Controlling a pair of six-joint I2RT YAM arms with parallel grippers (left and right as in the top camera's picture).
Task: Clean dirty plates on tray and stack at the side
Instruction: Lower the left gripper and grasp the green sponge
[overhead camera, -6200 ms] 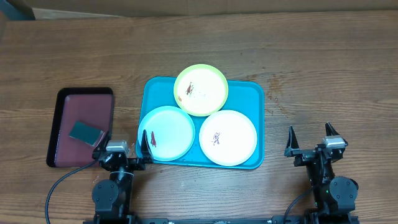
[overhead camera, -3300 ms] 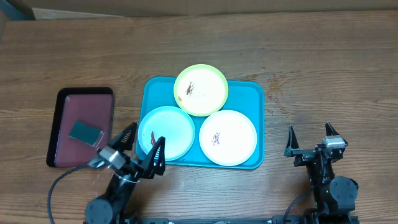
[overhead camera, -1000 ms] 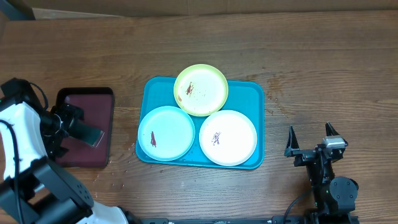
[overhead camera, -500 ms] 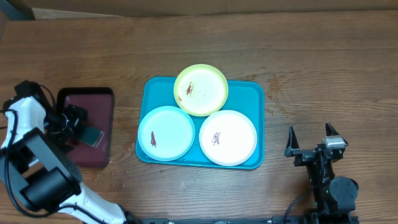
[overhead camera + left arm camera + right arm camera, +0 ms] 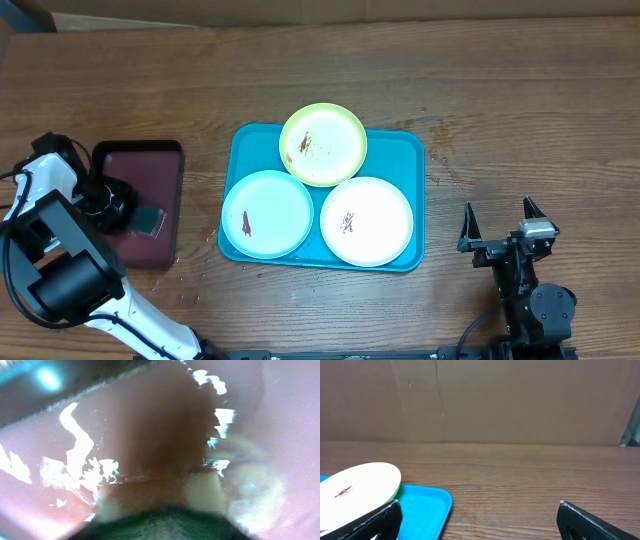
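From above, we see a grained wooden desk [image 5: 500, 100] with a glossy turquoise tray [image 5: 405, 150], rectangular with rounded corners and a raised rim, at its middle. On it lie three round plastic plates, edges touching: the green plate [image 5: 335, 135] at the far side, overhanging the rim, the blue plate [image 5: 275, 200] near left and the white plate [image 5: 375, 230] near right. Each has a small reddish-brown smear. Left of the tray, well apart, sits a black-rimmed maroon tray [image 5: 150, 170] with a dark sponge [image 5: 150, 221] in it; the left hand [image 5: 125, 205] reaches down at the sponge, about half open, and we cannot tell whether it grips. The right hand [image 5: 498, 207] rests wide open and empty near the desk's front edge

The left wrist view is blurred: shiny maroon plastic with glare, and the sponge's [image 5: 202, 492] pale foam over a dark green layer

From the right wrist, black fingers [image 5: 375, 520] stand spread, the white plate [image 5: 360, 482] and tray [image 5: 427, 502] at left, cardboard [image 5: 520, 400] behind
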